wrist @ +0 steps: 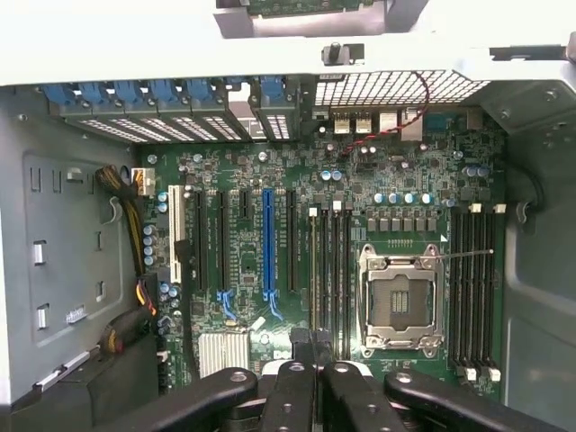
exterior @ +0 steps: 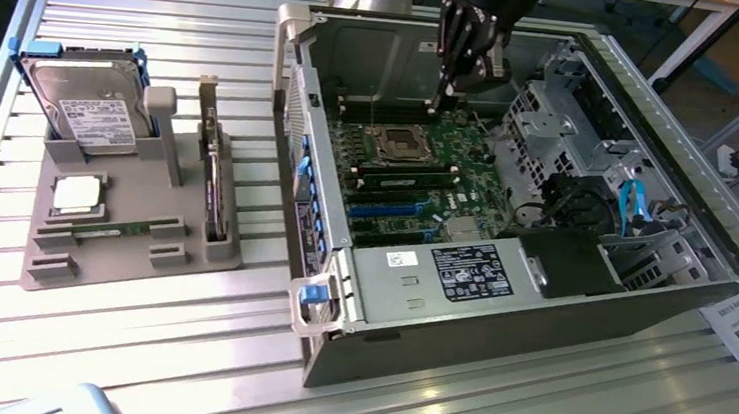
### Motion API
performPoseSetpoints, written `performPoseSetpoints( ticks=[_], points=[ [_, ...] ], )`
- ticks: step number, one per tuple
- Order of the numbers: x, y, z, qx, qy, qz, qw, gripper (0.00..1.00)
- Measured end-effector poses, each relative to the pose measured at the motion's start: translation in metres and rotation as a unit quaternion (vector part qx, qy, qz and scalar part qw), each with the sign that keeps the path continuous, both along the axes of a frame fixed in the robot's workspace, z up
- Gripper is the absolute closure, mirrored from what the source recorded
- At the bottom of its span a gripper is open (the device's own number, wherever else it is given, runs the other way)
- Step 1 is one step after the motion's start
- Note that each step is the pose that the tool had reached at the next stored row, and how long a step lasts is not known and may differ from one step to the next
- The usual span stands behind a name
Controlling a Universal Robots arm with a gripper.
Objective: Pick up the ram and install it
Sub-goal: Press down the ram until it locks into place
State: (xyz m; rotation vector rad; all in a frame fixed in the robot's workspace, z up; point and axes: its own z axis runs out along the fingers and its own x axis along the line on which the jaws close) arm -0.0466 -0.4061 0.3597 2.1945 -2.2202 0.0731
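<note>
Claw | clenched, nothing visibly held | hovering above motherboard memory slots

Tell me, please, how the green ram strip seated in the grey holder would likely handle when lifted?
The ram strip looks thin and board-like, so it is probably stiff and light. It sits in a slot of the grey holder, so it may bind if pulled crooked.
</note>
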Motion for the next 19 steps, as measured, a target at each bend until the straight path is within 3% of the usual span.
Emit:
performPoseSetpoints(
  ticks=[4,11,19],
  points=[
    [0.005,0.0001,0.0013,-0.0010,0.0001,0.000,1.0000,0.90],
    [0.016,0.0002,0.0044,-0.0055,0.0006,0.000,1.0000,0.90],
    [0.017,0.0003,0.0045,-0.0056,0.0006,0.000,1.0000,0.90]
  ],
)
